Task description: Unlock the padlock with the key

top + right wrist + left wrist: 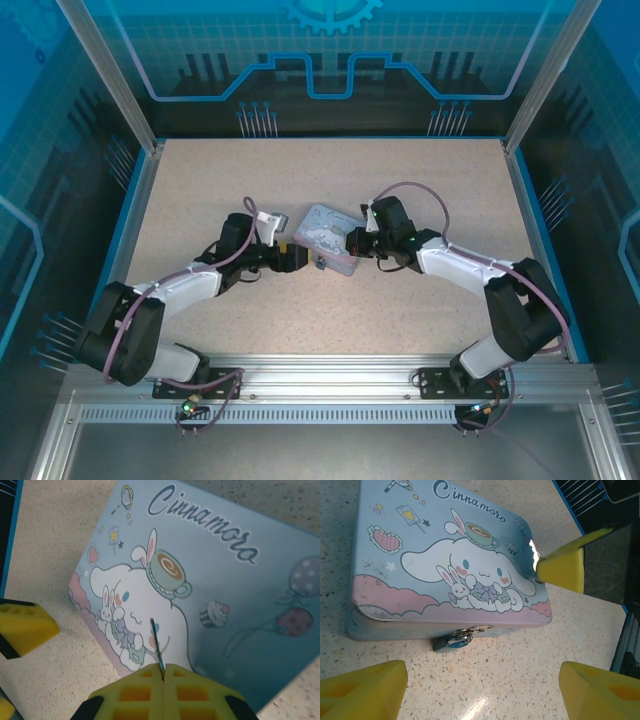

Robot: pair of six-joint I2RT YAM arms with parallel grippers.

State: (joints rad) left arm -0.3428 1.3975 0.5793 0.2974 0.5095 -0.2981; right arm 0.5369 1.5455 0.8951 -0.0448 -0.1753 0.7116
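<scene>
Right tool (163,675) clamps the key (157,642) above the tin (240,605). Left tool (480,690) is spread wide, empty. The padlock (452,641) hangs at the tin's 6 o'clock edge, touching the desk (520,680). The thin key could twist in that grip and miss the keyhole.

A speckled beige tabletop (430,310) fills the centre of the overhead view, edged by a thin blue border (330,139). Translucent teal panels (200,50) printed with circuit lines and a gear (330,12) wall it in, held by aluminium posts (110,80). A slotted aluminium rail (330,380) crosses the bottom.
</scene>
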